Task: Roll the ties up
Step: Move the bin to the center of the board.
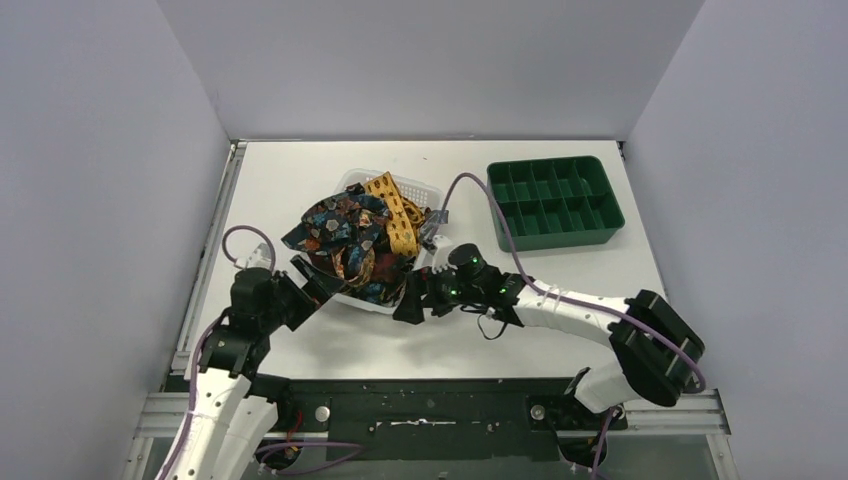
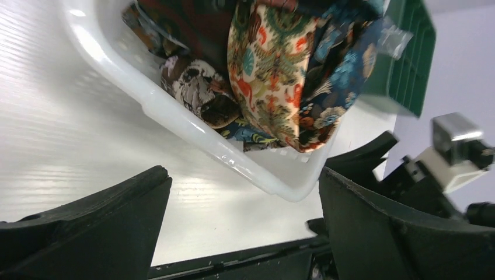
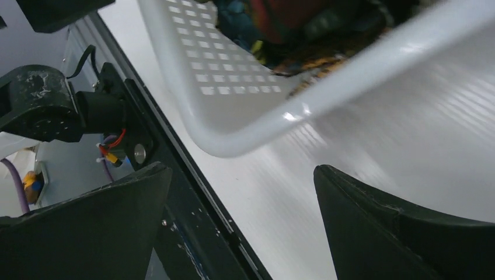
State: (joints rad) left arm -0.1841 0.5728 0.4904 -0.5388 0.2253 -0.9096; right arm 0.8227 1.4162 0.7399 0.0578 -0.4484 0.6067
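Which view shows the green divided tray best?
Top external: the green divided tray shows whole, all compartments visible. Left wrist catches only one corner beyond the white basket; right wrist misses it.

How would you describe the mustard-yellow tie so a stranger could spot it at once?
On the white table, find the white basket heaped with ties. The mustard-yellow tie lies on the heap's far right, nearest the green tray. Its neighbours are multicoloured florals; it alone is yellow.
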